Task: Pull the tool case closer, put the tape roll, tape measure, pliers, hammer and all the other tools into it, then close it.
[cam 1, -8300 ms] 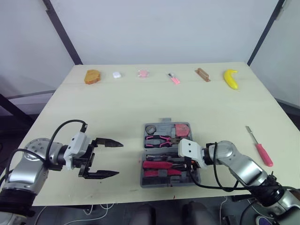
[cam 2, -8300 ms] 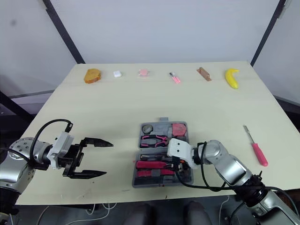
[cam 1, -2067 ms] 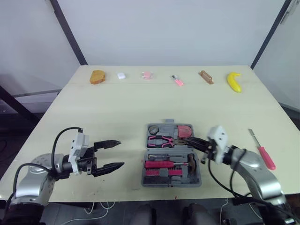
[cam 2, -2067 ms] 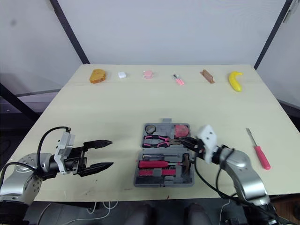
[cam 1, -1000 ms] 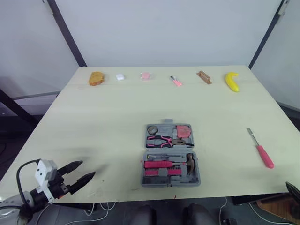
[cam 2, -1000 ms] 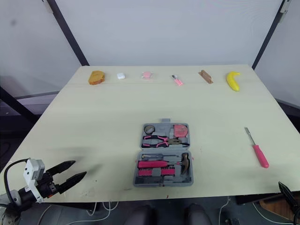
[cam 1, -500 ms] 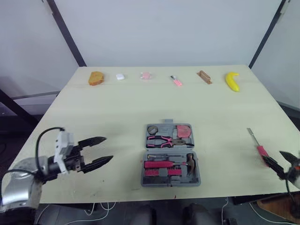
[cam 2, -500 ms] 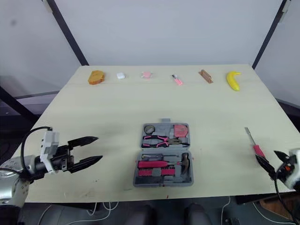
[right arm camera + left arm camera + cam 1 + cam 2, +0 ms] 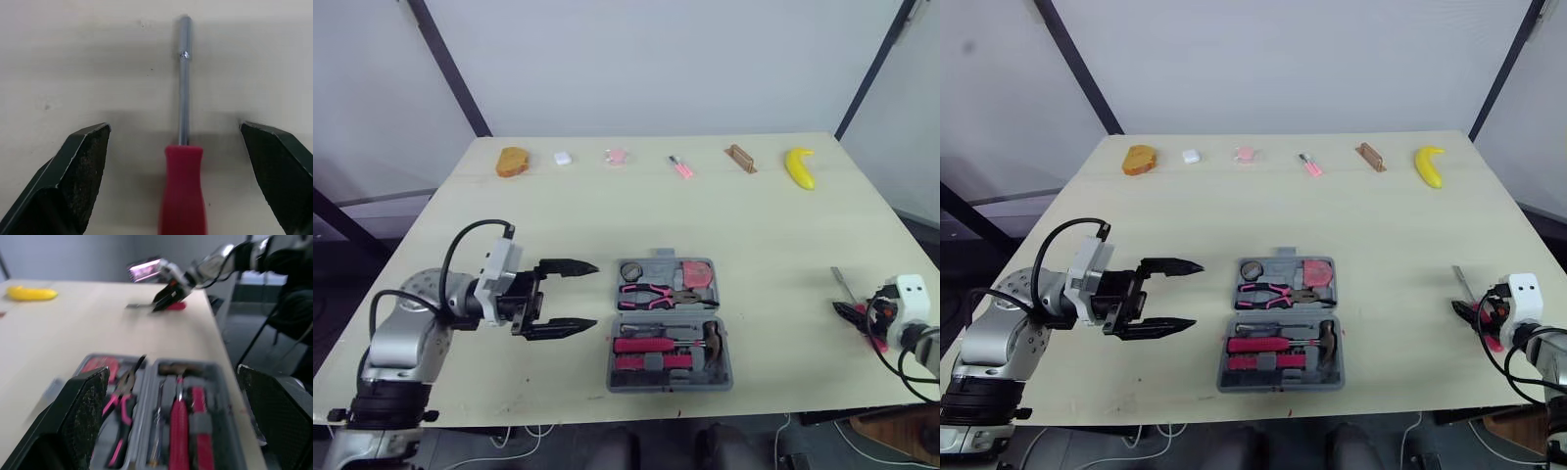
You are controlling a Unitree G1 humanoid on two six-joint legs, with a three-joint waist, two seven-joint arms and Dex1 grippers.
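Observation:
The grey tool case lies open near the table's front middle. In it are the tape roll, pink tape measure, pliers and hammer. My left gripper hovers open just left of the case, its fingers pointing at it. A red-handled screwdriver lies on the table by the right edge. My right gripper stands open astride it, one finger on each side, touching neither the shaft nor the handle. The left wrist view also shows the case and the screwdriver.
Along the table's far edge stand a piece of bread, a small white object, two small pink items, a brown block and a banana. The table's right edge is close to my right gripper.
My left gripper has risen from the front left corner and moved right to the case's side. My right gripper has come in at the right edge and settled over the screwdriver.

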